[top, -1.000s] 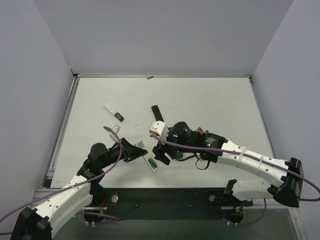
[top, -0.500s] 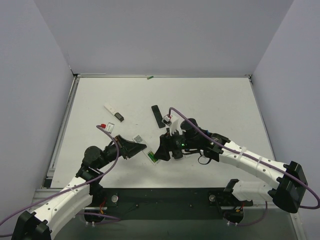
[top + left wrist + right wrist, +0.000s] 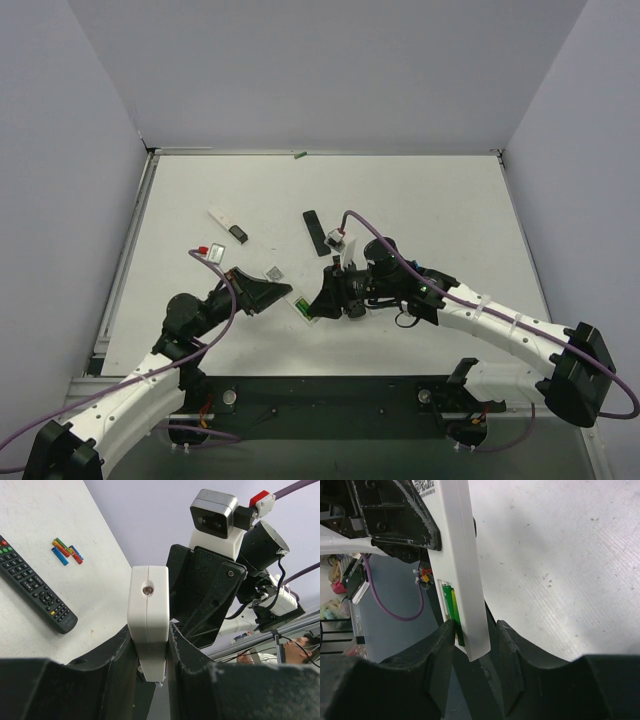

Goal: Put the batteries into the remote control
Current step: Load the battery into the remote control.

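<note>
Left jaws clamp remote control (image 3: 148, 615), green battery (image 3: 452, 611) seated.

The slim white rectangular plastic remote control (image 3: 148, 615) is plain white apart from one dark dot on its end and some dark print on its body, and the small cylindrical battery (image 3: 450, 607) in its bay is bright green with a yellowish streak. Left pincer (image 3: 150, 655) and right pincer (image 3: 470, 642) are both matte black, same as the long black plastic remote (image 3: 35, 587), which has grey buttons plus a few green, red and yellow ones. The loose little cylindrical cells (image 3: 67, 552) are green, red and blue on the speckled white tabletop (image 3: 560, 555).
</note>
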Controlling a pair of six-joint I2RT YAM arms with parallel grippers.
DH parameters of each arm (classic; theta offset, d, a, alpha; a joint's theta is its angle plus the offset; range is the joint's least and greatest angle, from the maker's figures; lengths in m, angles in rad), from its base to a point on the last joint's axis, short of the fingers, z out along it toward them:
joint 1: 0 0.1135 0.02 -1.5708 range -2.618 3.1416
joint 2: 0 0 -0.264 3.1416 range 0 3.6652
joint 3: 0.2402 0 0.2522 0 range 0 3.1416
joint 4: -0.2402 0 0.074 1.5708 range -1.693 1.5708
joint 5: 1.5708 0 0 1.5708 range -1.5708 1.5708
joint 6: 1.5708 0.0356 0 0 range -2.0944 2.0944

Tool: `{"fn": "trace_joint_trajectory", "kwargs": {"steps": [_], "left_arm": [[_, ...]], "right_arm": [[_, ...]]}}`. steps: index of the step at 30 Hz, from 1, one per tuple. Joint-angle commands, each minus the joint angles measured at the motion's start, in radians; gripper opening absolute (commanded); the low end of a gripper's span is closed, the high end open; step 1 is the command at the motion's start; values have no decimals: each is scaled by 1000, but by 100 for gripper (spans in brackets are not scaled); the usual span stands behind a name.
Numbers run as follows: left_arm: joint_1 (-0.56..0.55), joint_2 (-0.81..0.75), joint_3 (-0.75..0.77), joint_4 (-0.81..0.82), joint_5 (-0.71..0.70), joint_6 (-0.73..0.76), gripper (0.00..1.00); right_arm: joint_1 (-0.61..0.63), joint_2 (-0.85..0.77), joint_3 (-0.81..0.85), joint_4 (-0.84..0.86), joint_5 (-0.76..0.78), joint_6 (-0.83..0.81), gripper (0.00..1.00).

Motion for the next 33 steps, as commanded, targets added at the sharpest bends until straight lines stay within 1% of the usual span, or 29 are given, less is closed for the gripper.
{"fn": "trace_joint_trajectory", "kwargs": {"steps": [1, 2, 3, 5, 8, 9, 12, 13, 14, 15, 16, 17, 18, 19, 21, 22, 23, 24, 25, 26, 27, 29, 31, 33], "left_arm": [[0, 4, 40, 124, -22, -34, 0], [0, 9, 39, 134, -22, -35, 0], [0, 12, 39, 139, -22, -41, 0], [0, 20, 40, 148, -19, -44, 0], [0, 26, 40, 154, -15, -46, 0], [0, 26, 42, 156, -12, -46, 0], [0, 27, 37, 150, -11, -38, 0], [0, 27, 36, 142, -12, -32, 0], [0, 21, 34, 112, -18, -9, 0], [0, 17, 34, 89, -22, 6, 0], [0, 12, 34, 63, -28, 23, 0], [0, 1, 34, 2, -34, 60, 0], [0, -5, 34, -29, -49, 77, 0], [0, -11, 36, -60, -60, 92, 0], [0, -29, 48, -193, -109, 141, 0], [1, -34, 66, -249, -127, 159, 0], [1, -40, 73, -342, -144, 193, 0], [3, -45, 80, -384, -178, 206, 0], [3, -46, 86, -420, -195, 218, 0], [3, -56, 94, -474, -206, 238, 0], [3, -56, 100, -497, -218, 245, 0], [3, -60, 108, -551, -244, 264, 0], [3, -62, 108, -560, -250, 269, 0], [3, -62, 103, -565, -252, 264, 0]], "right_arm": [[-7, -29, -10, 50, -40, -6, 33], [-6, -27, -11, 53, -39, -6, 31], [-7, -30, -16, 55, -33, -6, 27], [-7, -30, -17, 50, -28, -14, 22], [-7, -27, -27, 52, -10, -18, 12], [-6, -24, -30, 49, -3, -21, 7], [-7, -22, -25, 40, 4, -29, 7], [-7, -24, -18, 33, 9, -29, 9], [-7, -32, -13, 27, 15, -34, 12], [-6, -38, -5, 17, 23, -38, 22], [-7, -44, 10, -18, 35, -61, 27], [-9, -59, 19, -39, 70, -72, 33], [-15, -67, 27, -60, 85, -86, 45], [-23, -76, 33, -81, 105, -109, 50], [-62, -99, 42, -147, 168, -119, 60], [-75, -105, 44, -187, 191, -126, 62], [-92, -110, 45, -215, 220, -136, 63], [-104, -110, 51, -247, 301, -141, 66], [-130, -107, 56, -305, 335, -147, 68], [-144, -95, 56, -333, 374, -143, 74], [-159, -88, 59, -358, 427, -138, 75], [-204, -67, 50, -405, 466, -144, 75], [-256, -47, 39, -443, 494, -143, 75], [-290, -4, 35, -467, 503, -147, 71]]}}
